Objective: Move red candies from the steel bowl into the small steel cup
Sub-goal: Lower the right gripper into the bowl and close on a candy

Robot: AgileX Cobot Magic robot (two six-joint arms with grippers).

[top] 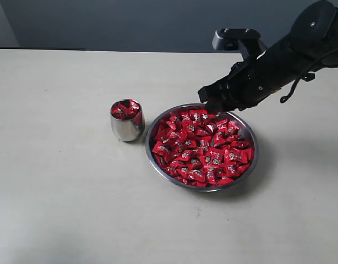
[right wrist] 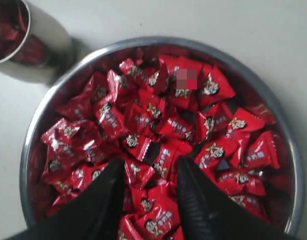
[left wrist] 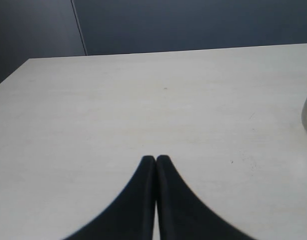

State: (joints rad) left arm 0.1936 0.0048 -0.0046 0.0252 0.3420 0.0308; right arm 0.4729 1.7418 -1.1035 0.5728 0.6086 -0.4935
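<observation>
The left gripper (left wrist: 156,161) sits out of the work, its 2 fingers pressed together with nothing between them, well above the bare table (top: 59,192); it does not show in the exterior view. Right of it stands the cup (top: 126,127), upright, just beside the bowl (right wrist: 33,145) but apart from it, and already holding a few candies up to about its rim. The bowl is heaped with candies (top: 202,148), so most of the task is left to do. The step in hand looks like another pick. The right gripper (right wrist: 151,172) hangs at the bowl's far rim, pointing down towards the pile with its fingers (right wrist: 116,172) well apart, roughly 1 candy's width. Their tips are still above the top layer, and nothing is clamped. Next, I judge, the gripper needs to settle onto 1 sweet, close on it without dragging up neighbours, lift clear of the rim and carry it left across the bowl to the cup, whose narrow, nearly full mouth leaves little room for a sloppy drop.
</observation>
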